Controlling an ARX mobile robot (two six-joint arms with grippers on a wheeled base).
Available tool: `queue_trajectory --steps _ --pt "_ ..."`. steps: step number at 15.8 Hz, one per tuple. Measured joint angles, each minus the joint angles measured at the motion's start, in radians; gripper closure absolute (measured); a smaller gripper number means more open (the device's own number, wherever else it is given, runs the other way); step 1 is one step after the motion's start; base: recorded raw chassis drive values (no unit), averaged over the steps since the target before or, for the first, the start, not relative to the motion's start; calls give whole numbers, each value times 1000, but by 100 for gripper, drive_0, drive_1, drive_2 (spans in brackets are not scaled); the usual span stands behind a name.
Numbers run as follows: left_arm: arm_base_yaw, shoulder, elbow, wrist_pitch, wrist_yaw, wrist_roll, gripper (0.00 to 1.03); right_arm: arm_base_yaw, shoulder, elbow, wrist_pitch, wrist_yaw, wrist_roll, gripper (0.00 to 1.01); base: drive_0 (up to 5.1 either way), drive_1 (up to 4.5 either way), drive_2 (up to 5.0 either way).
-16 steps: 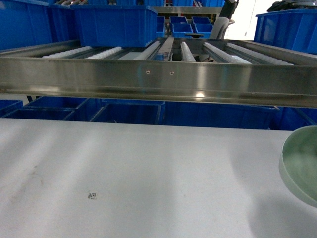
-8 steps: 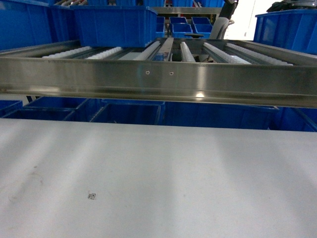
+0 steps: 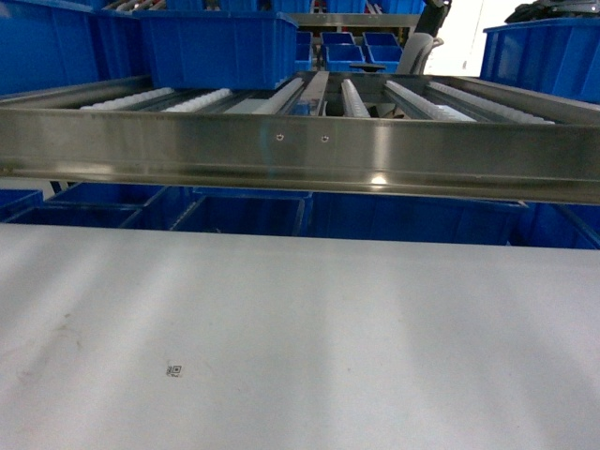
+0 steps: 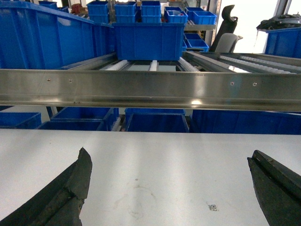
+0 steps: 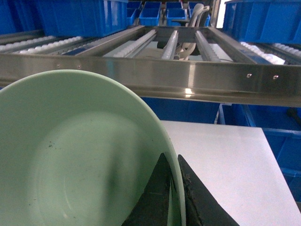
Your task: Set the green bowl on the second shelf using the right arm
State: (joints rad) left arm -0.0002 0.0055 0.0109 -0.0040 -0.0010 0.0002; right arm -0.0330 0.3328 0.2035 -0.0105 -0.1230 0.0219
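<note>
While the head view shows only the bare white worktop point(image 3: 300, 328) and the steel front rail point(image 3: 300, 155) of the roller shelf point(image 3: 309, 94) above it, the right wrist view holds the task item. The green bowl point(image 5: 70, 155) fills the left and centre of that view, tilted so its inside faces the camera. The right pincer point(image 5: 175, 197) is clamped on the bowl's rim at lower right: one black finger lies inside the wall, the other outside, with the thin rim pinched between them. The bowl is held off the worktop, in front of and below the steel rail point(image 5: 188, 77); its upper rim overlaps the rail in the picture. Dark specks show on the bowl's inner wall. The bowl and right pincer lie outside the head view.

In the left wrist view, the left pincer point(image 4: 171, 188) stands wide apart, with one black finger at lower left and the other at lower right, nothing between them but the worktop point(image 4: 164, 160). A small printed code mark point(image 4: 212, 206) sits on the worktop near the right-side finger; the same mark point(image 3: 174, 370) appears in the head view.

Blue crates point(image 3: 220, 42) rest on the shelf rollers at the left rear, more blue crates point(image 3: 244, 211) stand beneath the shelf, and a chair back point(image 4: 225, 21) is visible behind the rack.
</note>
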Motion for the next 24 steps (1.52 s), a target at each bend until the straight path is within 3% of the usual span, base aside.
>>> queue_trajectory --steps 6,24 --pt "0 0 0 0 1 0 5 0 -1 -1 2 10 8 99 0 0 0" --pt "0 0 0 1 -1 0 5 0 -1 -1 0 10 8 99 -491 252 252"
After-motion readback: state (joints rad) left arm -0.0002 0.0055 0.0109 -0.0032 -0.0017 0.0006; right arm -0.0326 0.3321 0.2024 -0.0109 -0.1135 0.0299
